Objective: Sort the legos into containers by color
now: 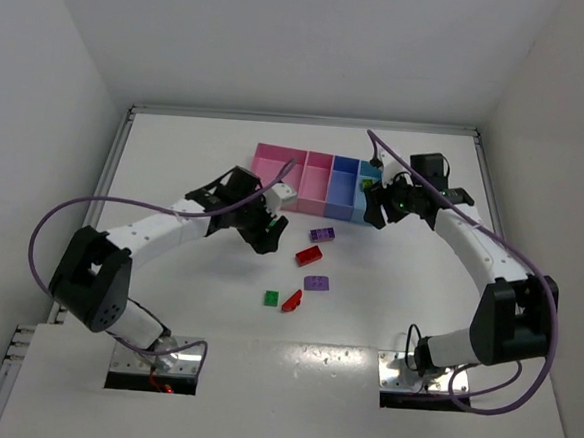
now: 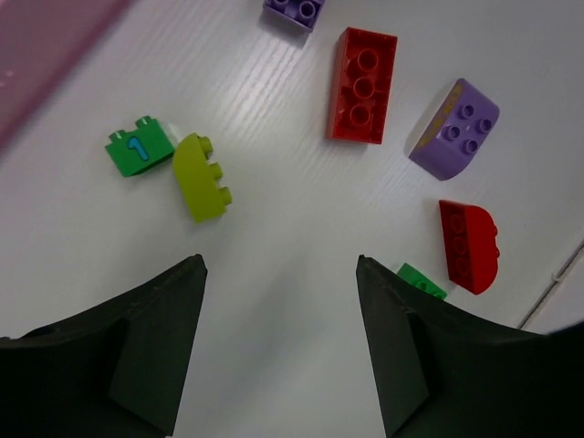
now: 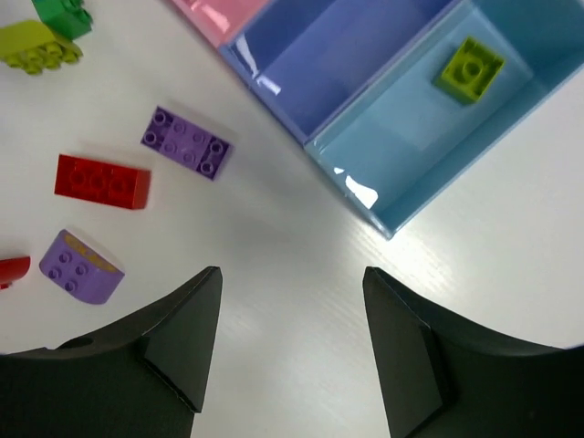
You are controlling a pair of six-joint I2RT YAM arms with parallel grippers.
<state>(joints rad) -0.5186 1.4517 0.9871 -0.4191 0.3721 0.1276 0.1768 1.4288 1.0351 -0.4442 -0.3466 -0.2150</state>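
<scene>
mid-sort, between picks. left hand (image 2: 278, 265) spread, empty, over tabletop (image 2: 292, 201); curved yellow-green lego (image 2: 203, 178) just ahead-left, likely next: shift over, lower, pinch. right hand (image 3: 292, 274) spread, empty; light blue bin (image 3: 365, 196) ahead-right. flat yellow-green lego (image 3: 468, 69) inside bin clear only in right wrist view.

the legos (image 2: 362, 85) are hard moulded plastic, smooth with a soft sheen on the studs, and the containers (image 3: 360, 187) are thin glossy plastic, smooth-walled, with bright glints along the rims. the table (image 2: 274, 228) is matt white with a fine ribbed grain, while the fingers (image 2: 137, 347) of the left gripper (image 2: 278, 263) are dull matt black plastic with flat faces, and the cable (image 1: 45, 232) has a smooth purple sheath.
</scene>
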